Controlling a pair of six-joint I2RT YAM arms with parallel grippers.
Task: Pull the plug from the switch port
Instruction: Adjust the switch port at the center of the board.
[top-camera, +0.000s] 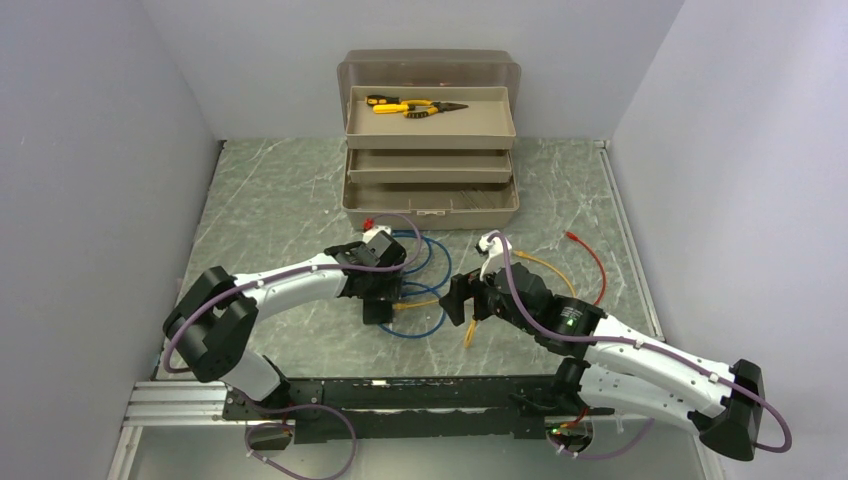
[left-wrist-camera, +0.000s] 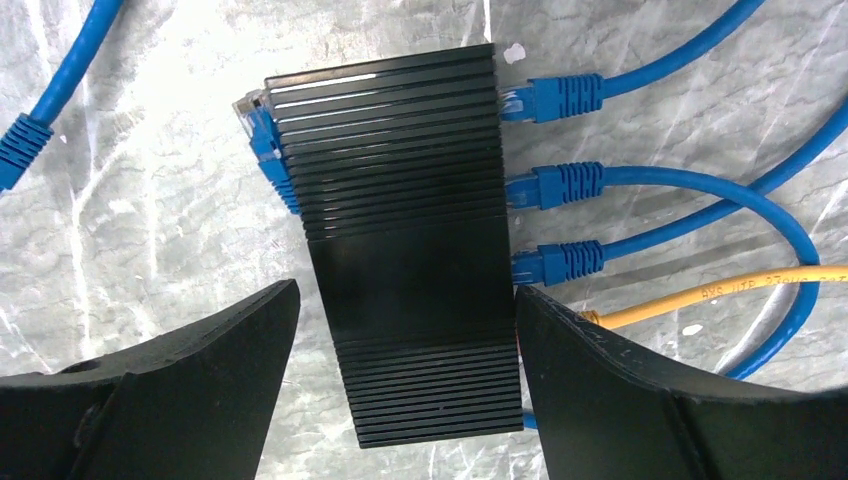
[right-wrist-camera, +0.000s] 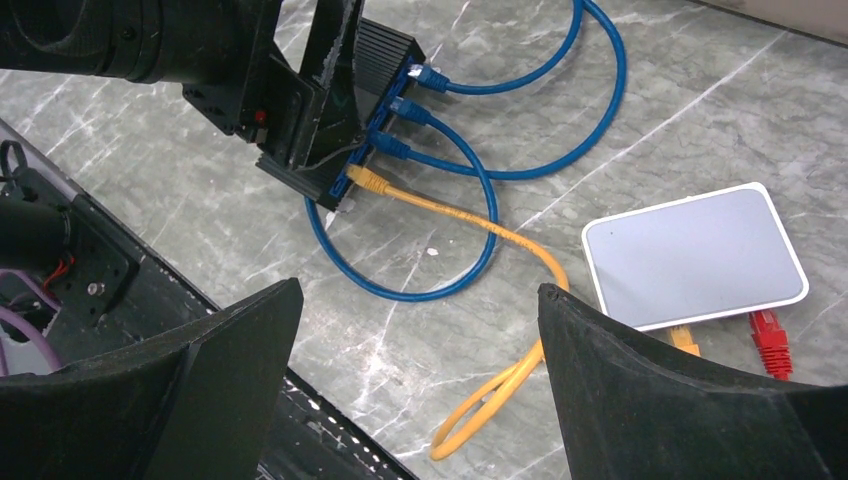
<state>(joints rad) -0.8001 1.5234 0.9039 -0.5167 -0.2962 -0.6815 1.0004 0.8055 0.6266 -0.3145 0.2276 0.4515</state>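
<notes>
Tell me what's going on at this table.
The left gripper straddles the black switch, its jaws open on either side with a gap showing on one side, so there is no grip yet. Three blue cables and a yellow cable are plugged along one edge of the switch. The right gripper hangs open and empty near a white box.

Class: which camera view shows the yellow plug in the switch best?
The right wrist view: the yellow plug sits plainly in the socket row of the switch. The left wrist view shows only the yellow cable; a finger of the left claw hides the plug. The top external view shows it too small to judge.
</notes>
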